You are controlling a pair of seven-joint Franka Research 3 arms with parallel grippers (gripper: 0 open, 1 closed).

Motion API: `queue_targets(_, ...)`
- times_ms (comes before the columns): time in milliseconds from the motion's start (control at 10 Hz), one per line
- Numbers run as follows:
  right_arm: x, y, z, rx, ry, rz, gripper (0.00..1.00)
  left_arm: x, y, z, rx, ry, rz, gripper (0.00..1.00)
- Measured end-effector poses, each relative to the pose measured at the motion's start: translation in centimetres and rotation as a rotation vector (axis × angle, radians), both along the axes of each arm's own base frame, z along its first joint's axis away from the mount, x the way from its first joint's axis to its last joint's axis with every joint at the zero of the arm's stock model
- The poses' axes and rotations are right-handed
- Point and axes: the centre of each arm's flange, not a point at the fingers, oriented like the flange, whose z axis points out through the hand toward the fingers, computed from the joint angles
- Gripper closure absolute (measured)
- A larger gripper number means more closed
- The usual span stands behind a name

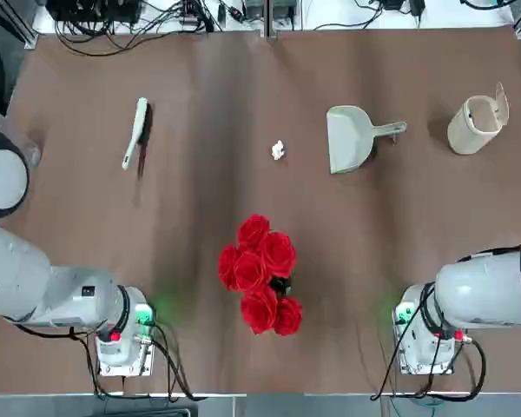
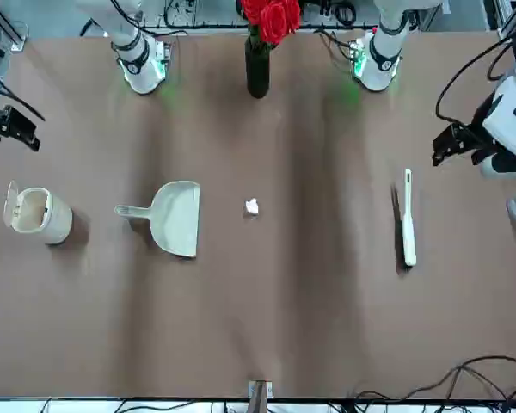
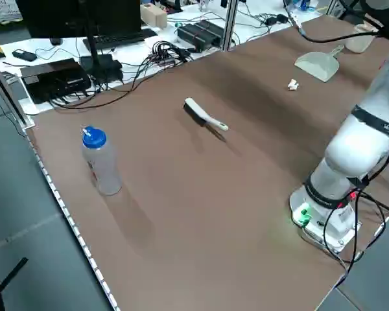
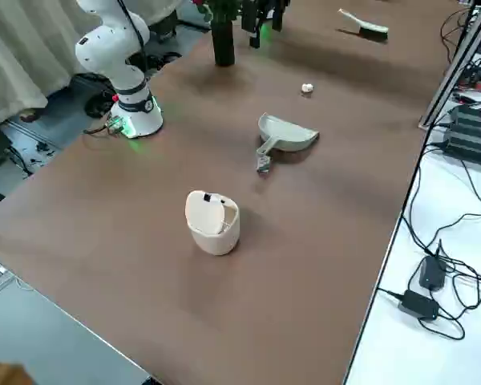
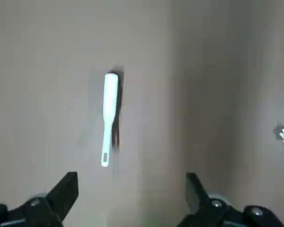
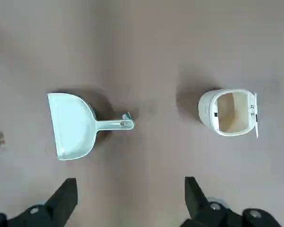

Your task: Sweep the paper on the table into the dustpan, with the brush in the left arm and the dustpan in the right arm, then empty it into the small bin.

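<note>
Step in hand: start, nothing grasped. Left gripper raised above brush, jaws released, wide. Right gripper raised above dustpan, jaws released. Paper ball on bench between brush and dustpan, just beside pan mouth. Small bin beyond dustpan handle, lid up. Next: left arm descends, grasps brush handle; right takes pan handle. No legible writing.

Two white, thick-jointed arms, the left arm and the right arm; dark grey joint rings, green lights at the bases, black cables trailing. Gripper fingers black, seemingly angular.
</note>
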Motion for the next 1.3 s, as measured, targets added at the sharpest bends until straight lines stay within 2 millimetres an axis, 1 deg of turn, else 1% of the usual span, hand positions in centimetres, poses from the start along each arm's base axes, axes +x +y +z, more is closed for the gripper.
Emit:
queue_targets(300, 0.0, 0.0, 0.0, 0.0, 0.001, 0.001, 0.0, -0.1, 0.2, -0.2, 0.003, 0.015, -0.005, 0.0)
queue_targets(400, 0.0, 0.1, 0.0, 0.0, 0.001, 0.001, 0.0, 0.0, 1.1, -0.4, 0.004, 0.021, 0.01, 0.0)
queue_targets(500, 0.0, 0.1, 0.0, 0.0, 0.001, 0.002, 0.0, 0.5, 2.9, -1.1, 0.004, 0.035, 0.042, 0.0)
queue_targets(600, 0.0, 0.1, 0.0, 0.0, 0.002, 0.002, 0.0, 1.1, 4.8, -2.4, 0.003, 0.059, 0.073, 0.0)
queue_targets(700, 0.0, 0.2, 0.0, 0.0, 0.002, 0.004, 0.0, 1.8, 6.5, -4.4, 0.018, 0.093, 0.097, 0.0)
queue_targets(800, 0.0, 0.4, -0.1, 0.0, 0.002, 0.008, 0.0, 2.4, 7.6, -6.9, 0.046, 0.133, 0.107, 0.0)
queue_targets(900, 0.0, 0.5, -0.1, 0.0, 0.007, 0.013, 0.0, 2.9, 7.9, -9.7, 0.063, 0.153, 0.103, 0.0)
queue_targets(1000, -0.1, 0.8, -0.1, 0.0, 0.012, 0.023, 0.0, 3.0, 7.8, -12.8, 0.066, 0.166, 0.096, 0.0)
queue_targets(1100, -0.1, 1.5, -0.2, 0.001, 0.014, 0.06, 0.0, 2.6, 7.8, -15.8, 0.068, 0.183, 0.094, 0.0)
queue_targets(1200, -0.1, 2.5, -0.2, 0.001, 0.016, 0.129, 0.0, 1.9, 8.4, -18.5, 0.069, 0.192, 0.101, 0.0)
queue_targets(1300, -0.1, 3.6, -0.2, 0.002, 0.018, 0.214, 0.0, 1.1, 9.7, -21.5, 0.067, 0.179, 0.12, 0.0)
